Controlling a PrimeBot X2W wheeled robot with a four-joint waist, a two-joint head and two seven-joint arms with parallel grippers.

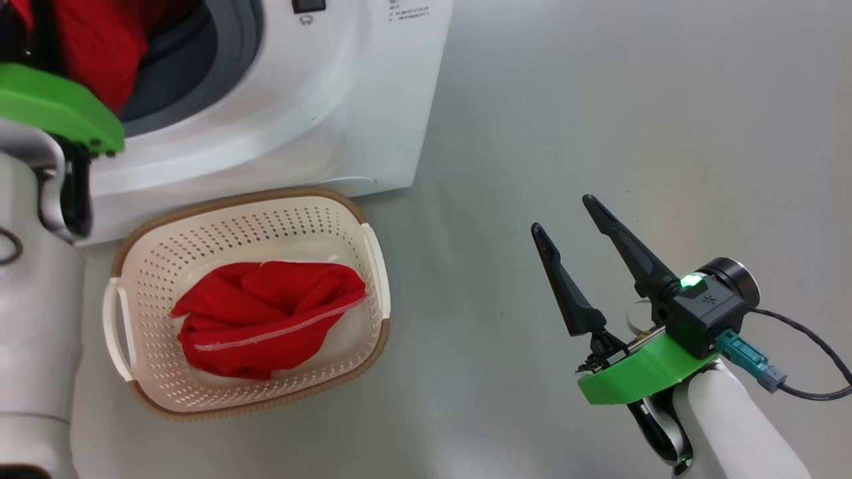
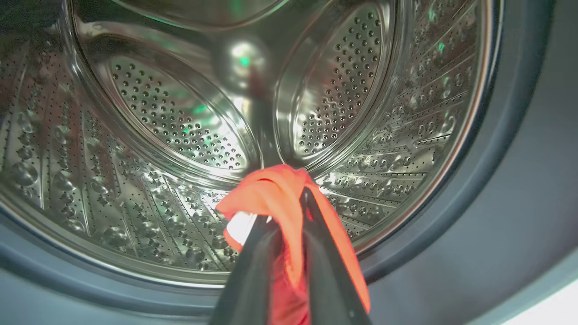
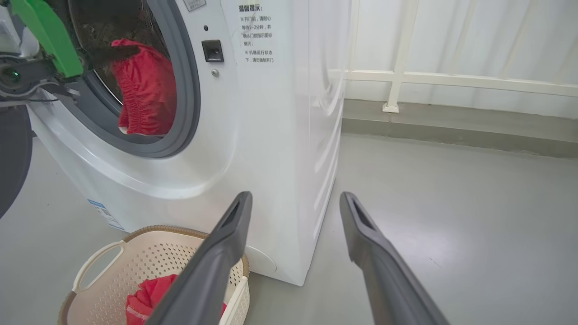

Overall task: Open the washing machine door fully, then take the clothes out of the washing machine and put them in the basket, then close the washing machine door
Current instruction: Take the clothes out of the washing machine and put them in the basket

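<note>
The basket point(image 1: 373, 266) is set on the floor point(image 1: 599, 100) directly before the washing machine point(image 1: 299, 120), close against its front panel. One garment point(image 1: 266, 319) is laid inside the basket. A second garment point(image 3: 144, 90) is held at the mouth of the drum point(image 2: 180, 113), pinched between the fingers of the left gripper point(image 2: 284, 207), which is reached into the opening. The right gripper point(image 1: 562, 214) is positioned over the floor to the right of the basket, well apart from it. A rail point(image 3: 451, 81) is fixed along the wall beyond the machine.
</note>
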